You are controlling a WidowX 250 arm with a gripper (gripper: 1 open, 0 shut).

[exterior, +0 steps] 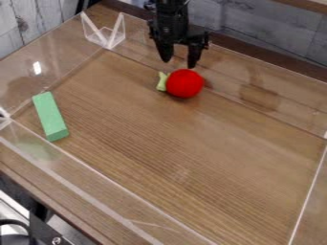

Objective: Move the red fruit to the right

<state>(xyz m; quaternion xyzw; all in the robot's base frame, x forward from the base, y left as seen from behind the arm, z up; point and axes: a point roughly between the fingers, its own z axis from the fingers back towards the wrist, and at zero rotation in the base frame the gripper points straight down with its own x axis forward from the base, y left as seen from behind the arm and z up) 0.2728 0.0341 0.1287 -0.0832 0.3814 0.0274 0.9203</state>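
The red fruit [186,83] is a matte red ball with a pale green stem on its left side. It rests on the wooden table [192,153] toward the back, near the middle. My black gripper [178,55] hangs just above and behind it, fingers spread, with nothing between them. The fingertips are clear of the fruit.
A flat green rectangular block [50,115] lies at the left. A low clear plastic wall [102,33] rings the tabletop, with a folded corner at the back left. Grey planks form the backdrop.
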